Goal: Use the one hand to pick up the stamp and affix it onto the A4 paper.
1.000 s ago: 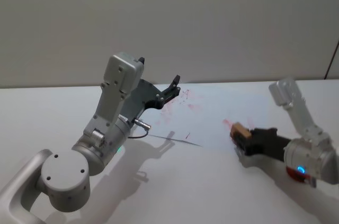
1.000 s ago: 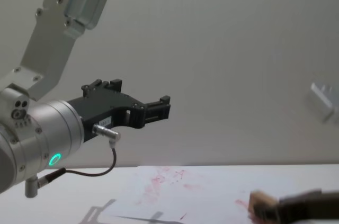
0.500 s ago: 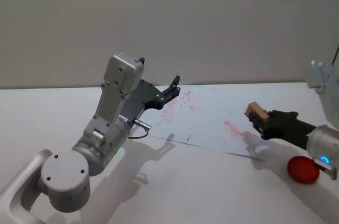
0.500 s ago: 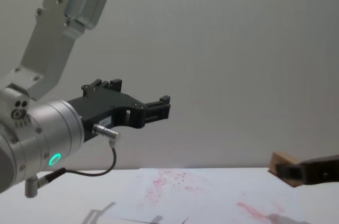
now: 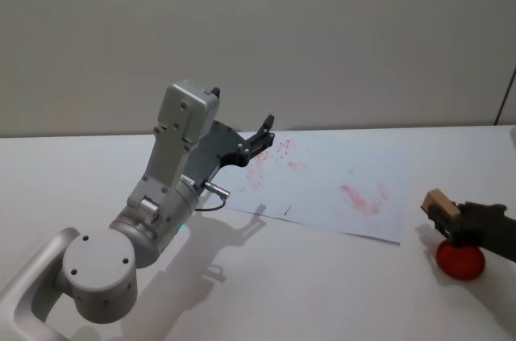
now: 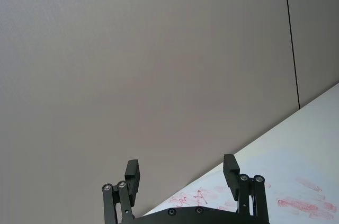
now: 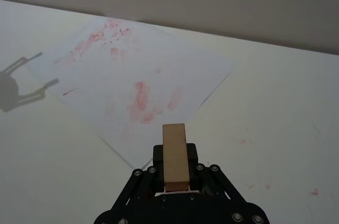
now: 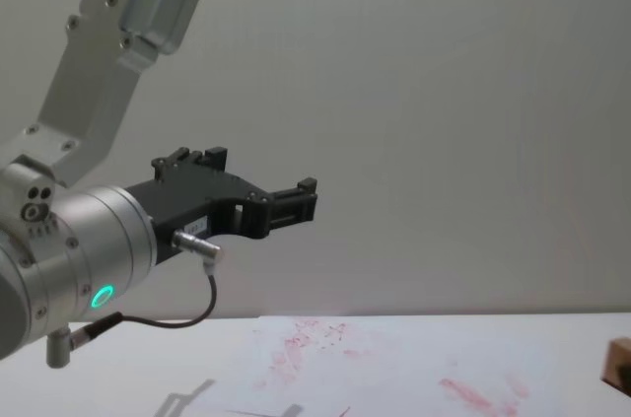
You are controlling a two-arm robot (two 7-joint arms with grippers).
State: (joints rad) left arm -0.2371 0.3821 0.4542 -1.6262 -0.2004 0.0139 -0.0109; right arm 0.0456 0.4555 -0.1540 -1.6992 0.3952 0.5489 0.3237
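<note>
The stamp (image 5: 440,204), a small tan wooden block, is held in my right gripper (image 5: 446,214), which is shut on it. It hangs off the right edge of the A4 paper (image 5: 330,188), just above a red round pad (image 5: 460,260). In the right wrist view the stamp (image 7: 175,155) stands up between the black fingers, and the A4 paper (image 7: 127,75) with its red smudges lies beyond it. My left gripper (image 5: 268,131) is raised over the paper's far left corner, open and empty, and its two fingers stand apart in the left wrist view (image 6: 181,168).
The white table (image 5: 322,293) stretches around the sheet. A few red specks mark the table (image 7: 249,142) to the right of the paper. The raised left arm (image 8: 99,230) takes up the left side of the chest view.
My right gripper carried the stamp up off the paper and to the right, over the red pad. A fresh red print shows on the sheet. The left arm stayed still.
</note>
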